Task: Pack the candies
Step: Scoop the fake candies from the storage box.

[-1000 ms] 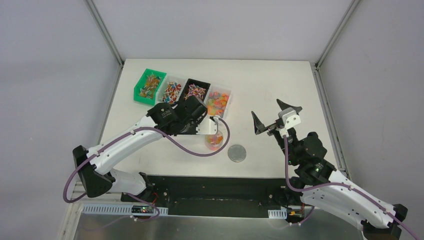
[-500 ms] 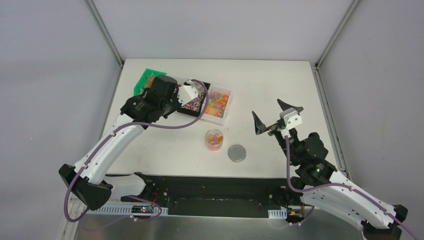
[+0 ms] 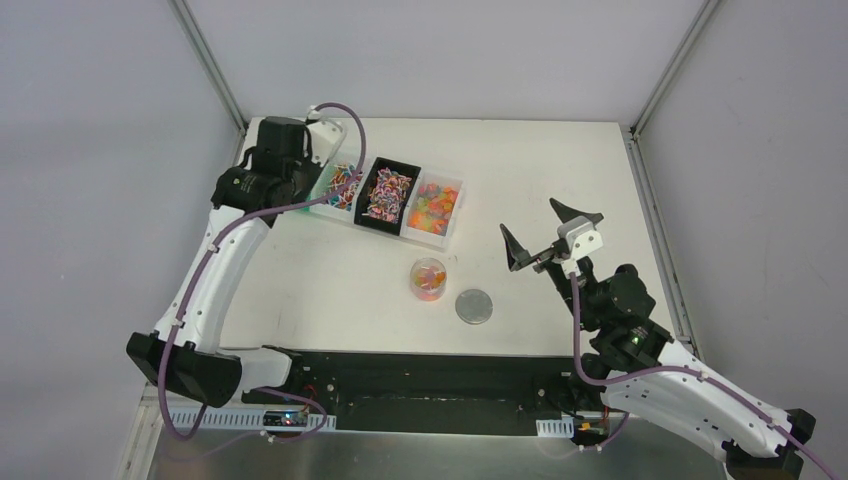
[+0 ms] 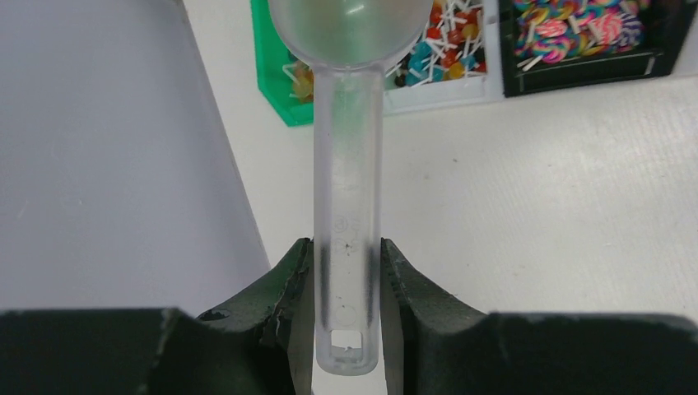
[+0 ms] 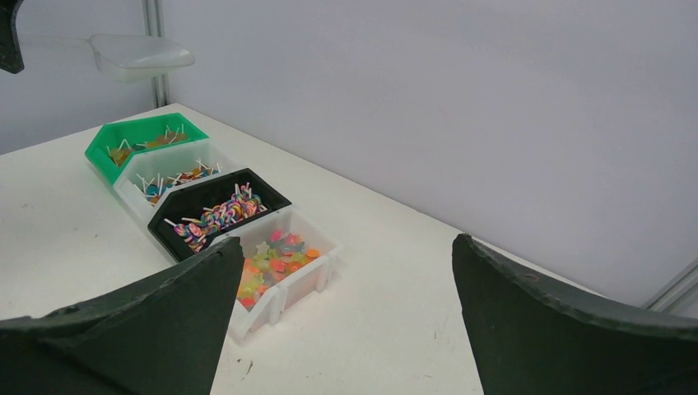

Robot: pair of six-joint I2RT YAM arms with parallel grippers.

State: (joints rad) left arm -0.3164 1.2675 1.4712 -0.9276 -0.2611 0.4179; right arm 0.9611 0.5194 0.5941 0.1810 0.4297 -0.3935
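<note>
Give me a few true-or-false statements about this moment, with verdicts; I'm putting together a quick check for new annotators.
1. The left gripper is shut on the handle of a clear scoop. True.
2. The right gripper holds the grey lid. False: it is open and empty, and the lid lies flat on the table beside the cup.
3. The black bin sits at the left end of the row. False: the green bin is at that end, and the black one is third along.
4. The cup has some candies in it. True.
</note>
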